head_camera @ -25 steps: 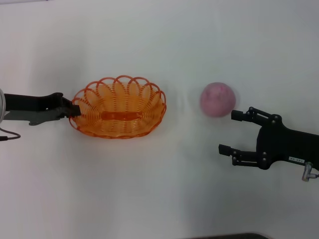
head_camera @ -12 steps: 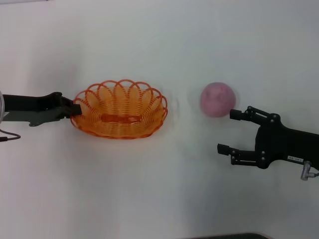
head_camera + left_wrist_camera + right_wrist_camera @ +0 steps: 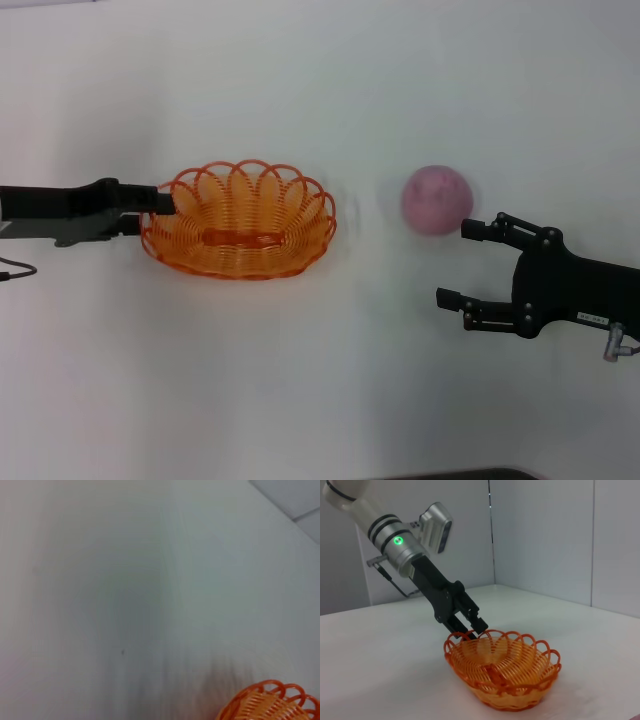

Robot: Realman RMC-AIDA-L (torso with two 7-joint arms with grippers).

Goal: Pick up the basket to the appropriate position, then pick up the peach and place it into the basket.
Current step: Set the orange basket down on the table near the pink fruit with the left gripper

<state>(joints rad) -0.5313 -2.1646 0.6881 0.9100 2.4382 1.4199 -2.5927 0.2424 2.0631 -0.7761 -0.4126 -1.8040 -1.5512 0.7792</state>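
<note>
The orange wire basket (image 3: 240, 220) sits upright on the white table, left of centre; it also shows in the right wrist view (image 3: 502, 670) and at the edge of the left wrist view (image 3: 270, 702). My left gripper (image 3: 165, 202) hovers at the basket's left rim, fingers slightly apart, astride the rim loops and holding nothing; it also shows in the right wrist view (image 3: 471, 629). The pink-purple peach (image 3: 437, 199) lies on the table to the right of the basket. My right gripper (image 3: 458, 264) is open and empty, just in front and to the right of the peach.
The white table (image 3: 320, 380) stretches all around. A pale wall with a corner seam (image 3: 491, 530) stands behind the table. A dark edge (image 3: 450, 474) shows at the table's near side.
My left gripper has opened at the basket's left rim and risen a little. The basket shifted slightly, then stayed put. The right arm and peach have barely moved.
</note>
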